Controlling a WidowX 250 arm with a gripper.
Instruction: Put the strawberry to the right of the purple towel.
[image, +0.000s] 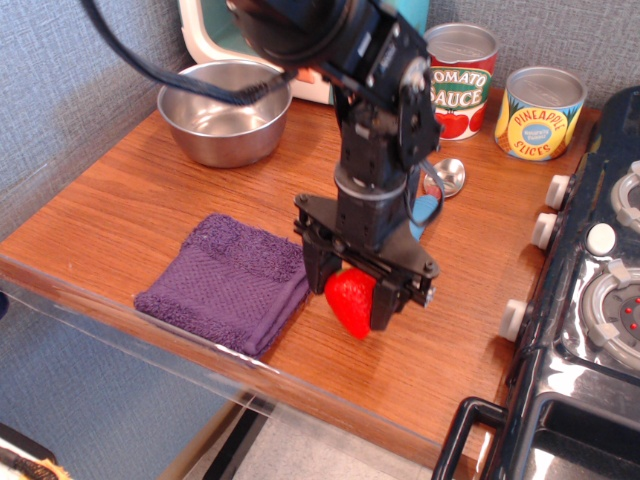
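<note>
I have the strawberry (352, 302) pinched in the claw (350, 300), its pointed tip aimed down at the bench (130, 200) and either touching the wood or a hair above it; I cannot tell which from this angle. The two black fingers (317, 268) press against it from left and right, so the claw is clamped on the fruit. It sits just beside the right edge of the purple towel (225, 285), close to the towel's near-right corner.

The towel lies flat and folded near the front edge of the bench. The black arm (380, 120) rises from the claw and leans back toward the rear of the scene, with a dark cable looping off to the upper left.

Behind the arm I can make out a spoon (443, 180), with the steel bowl end and a bit of blue handle showing past the wrist. Farther back on the left stands a steel bowl (222, 110). At the rear right are a tomato sauce can (462, 75) and a pineapple slices can (540, 112), standing upright and slightly apart. A toy stove (590, 300) borders the bench on the right.
</note>
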